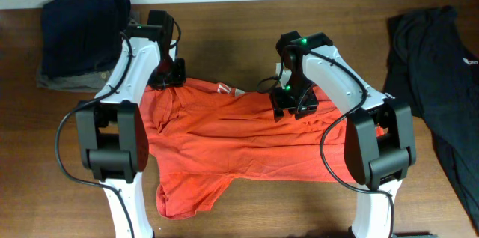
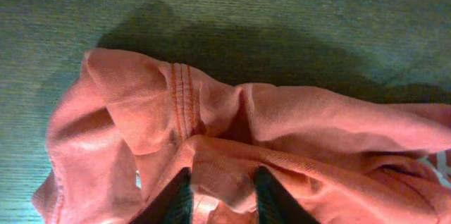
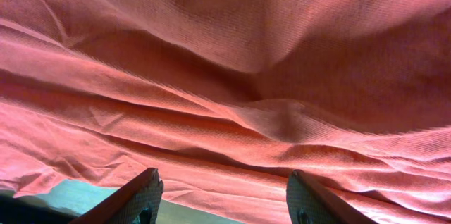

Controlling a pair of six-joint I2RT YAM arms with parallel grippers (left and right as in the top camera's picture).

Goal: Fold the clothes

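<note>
The orange-red T-shirt (image 1: 239,137) lies spread and wrinkled across the middle of the table, one sleeve hanging toward the front left. My left gripper (image 1: 166,75) is at its back left corner, closing on a bunched fold of the shirt (image 2: 232,132), with fabric between the fingers (image 2: 222,185). My right gripper (image 1: 293,103) is over the shirt's back edge at centre right, open, its fingers (image 3: 224,185) spread wide just above the cloth (image 3: 232,76). A bit of white print (image 1: 224,88) shows near the back edge.
A folded navy and grey pile (image 1: 78,40) sits at the back left. A black garment with a small white logo (image 1: 438,81) lies along the right side. Bare wooden table (image 1: 224,28) runs along the back.
</note>
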